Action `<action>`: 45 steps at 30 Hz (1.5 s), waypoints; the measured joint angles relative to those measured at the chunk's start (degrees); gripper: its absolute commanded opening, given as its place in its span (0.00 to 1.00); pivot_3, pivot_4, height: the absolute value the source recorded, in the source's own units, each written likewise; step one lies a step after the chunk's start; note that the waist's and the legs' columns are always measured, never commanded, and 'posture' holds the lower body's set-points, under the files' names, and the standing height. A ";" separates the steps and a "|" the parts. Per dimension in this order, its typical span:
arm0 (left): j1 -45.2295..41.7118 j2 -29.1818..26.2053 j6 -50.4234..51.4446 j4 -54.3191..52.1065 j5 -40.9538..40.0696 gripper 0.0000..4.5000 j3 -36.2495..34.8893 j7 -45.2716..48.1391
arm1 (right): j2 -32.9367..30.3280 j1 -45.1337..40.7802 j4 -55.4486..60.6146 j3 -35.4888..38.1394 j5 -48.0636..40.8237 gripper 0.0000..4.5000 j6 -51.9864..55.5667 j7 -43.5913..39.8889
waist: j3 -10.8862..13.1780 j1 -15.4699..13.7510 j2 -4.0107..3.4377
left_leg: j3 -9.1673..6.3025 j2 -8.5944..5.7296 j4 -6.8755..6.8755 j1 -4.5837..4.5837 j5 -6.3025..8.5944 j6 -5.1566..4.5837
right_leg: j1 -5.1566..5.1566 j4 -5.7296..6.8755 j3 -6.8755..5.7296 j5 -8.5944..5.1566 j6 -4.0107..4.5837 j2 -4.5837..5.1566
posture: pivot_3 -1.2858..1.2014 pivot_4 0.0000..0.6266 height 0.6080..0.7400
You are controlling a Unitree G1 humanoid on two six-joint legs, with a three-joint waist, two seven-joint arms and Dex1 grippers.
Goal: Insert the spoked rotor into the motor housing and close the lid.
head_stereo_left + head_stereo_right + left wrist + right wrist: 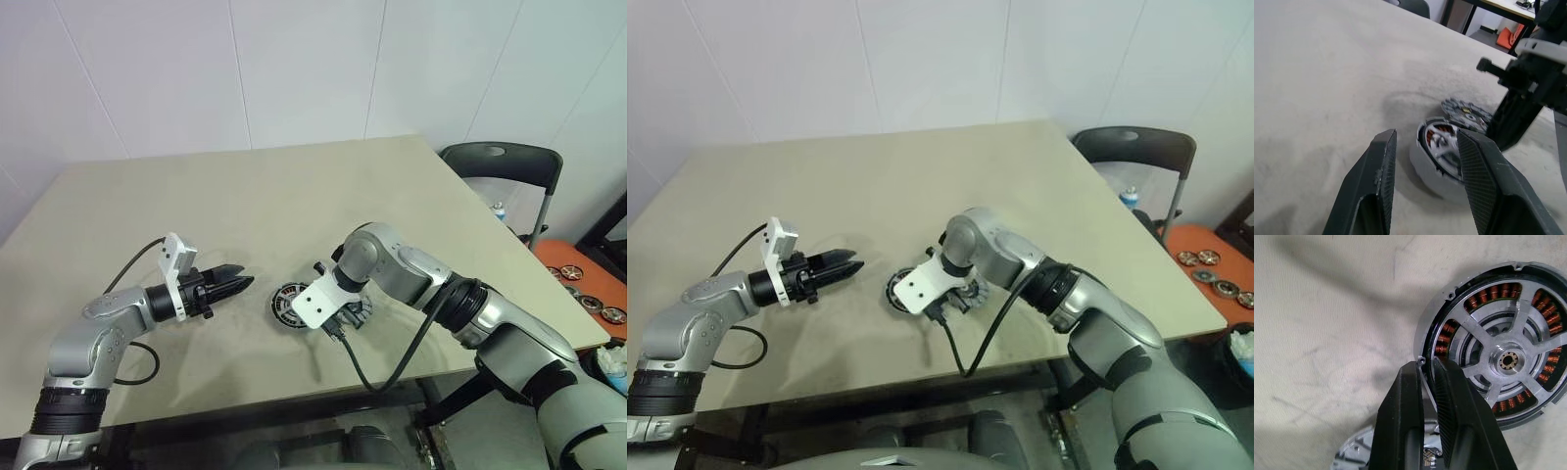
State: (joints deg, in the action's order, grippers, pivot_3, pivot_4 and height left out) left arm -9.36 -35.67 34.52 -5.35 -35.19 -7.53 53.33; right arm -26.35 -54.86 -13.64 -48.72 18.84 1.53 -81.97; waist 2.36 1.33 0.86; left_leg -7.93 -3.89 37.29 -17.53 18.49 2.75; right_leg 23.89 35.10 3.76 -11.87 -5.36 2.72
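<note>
The motor housing lies on the table near its front edge, its copper windings ringing a silver centre. The spoked rotor sits inside it, slim silvery spokes running to a small hub. The lid, a grey slotted disc, lies flat just beside the housing. My right gripper points steeply down with its fingers nearly together, tips at the housing's rim; whether they touch it I cannot tell. My left gripper hovers a short way left of the housing, open and aimed at it, nothing between its fingers.
A dark chair stands past the table's right edge. An orange tray with several more discs lies low at the far right. A black cable hangs from my right wrist over the table's front edge.
</note>
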 measured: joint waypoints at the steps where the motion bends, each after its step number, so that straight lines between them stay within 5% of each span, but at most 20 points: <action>1: 0.13 0.00 0.00 -0.02 0.00 0.46 0.00 -0.05 | -0.04 0.00 -0.31 0.00 0.47 0.02 -1.13 0.03 | 0.01 -0.05 -0.01 | 0.00 0.02 0.00 0.14 0.00 0.00 | -0.16 -0.01 0.00 -0.02 0.01 -0.02 | 0.52 0.00 1.00; 16: -0.27 -0.05 0.01 -0.32 0.00 0.46 -0.04 -0.34 | 0.81 0.76 -0.17 2.34 2.04 0.02 -0.54 -1.73 | 0.02 -0.43 -0.02 | -0.05 0.06 -0.10 0.04 0.01 0.00 | -0.03 -0.09 -0.01 0.08 0.12 -0.01 | 0.52 0.00 1.00; 17: -0.34 -0.05 0.01 -0.32 0.00 0.46 -0.04 -0.34 | 1.08 0.88 -0.12 2.44 1.71 0.18 -0.39 -1.73 | 0.02 -0.40 -0.02 | -0.05 0.06 -0.14 -0.01 0.01 0.00 | 0.04 -0.09 -0.01 0.10 0.15 0.00 | 0.52 0.00 1.00; 20: -0.52 -0.03 0.01 -0.32 -0.01 0.46 0.00 -0.24 | 1.98 0.88 0.13 3.62 1.23 0.37 1.95 -1.66 | 0.02 -0.35 -0.03 | -0.05 0.07 -0.18 -0.12 0.01 0.00 | 0.20 -0.08 0.00 0.13 0.18 0.00 | 0.52 0.00 1.00; 31: -0.49 0.10 -0.03 -0.23 0.12 0.46 0.02 0.02 | -2.85 0.06 7.97 7.87 -8.95 0.37 10.76 -9.98 | 0.03 -0.52 -0.04 | -0.05 0.05 -0.13 -0.56 0.01 0.00 | 0.61 -0.15 -0.02 0.13 0.18 0.03 | 0.52 0.00 1.00; 35: -0.47 0.44 -0.05 -0.27 0.13 0.46 0.02 -0.09 | -2.51 0.15 10.24 17.59 -17.25 0.37 19.16 -7.20 | 0.03 -0.34 -0.04 | -0.05 0.06 -0.15 -0.57 0.01 0.00 | 0.64 -0.14 -0.03 0.14 0.19 0.02 | 0.52 0.00 1.00; 41: -0.46 0.87 0.29 -1.07 -0.38 0.46 -0.02 -0.24 | -0.23 9.75 11.20 36.97 -21.80 0.37 31.72 14.17 | -0.07 -1.82 0.11 | -0.13 -0.02 -0.13 -0.73 0.01 0.00 | 0.65 -0.27 -0.13 0.14 0.20 0.11 | 0.52 0.00 1.00; 45: -1.28 0.18 1.19 -0.79 -0.42 0.46 0.11 0.64 | -1.44 23.14 13.68 47.60 -24.90 0.16 42.13 23.79 | 0.01 -2.16 -0.01 | -0.08 -0.11 -0.12 -0.86 0.06 -0.11 | 0.67 -0.48 -0.10 0.14 0.19 0.19 | 0.52 0.00 1.00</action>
State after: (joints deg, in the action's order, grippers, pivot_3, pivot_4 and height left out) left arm -10.63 -35.50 35.70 -6.14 -35.61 -7.42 53.97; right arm -27.79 -31.72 0.04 -1.12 -6.06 43.66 -58.18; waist 2.37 -0.83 0.85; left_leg -8.01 -4.00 37.18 -18.40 18.55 2.64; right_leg 24.56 34.62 3.66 -11.73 -5.17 2.91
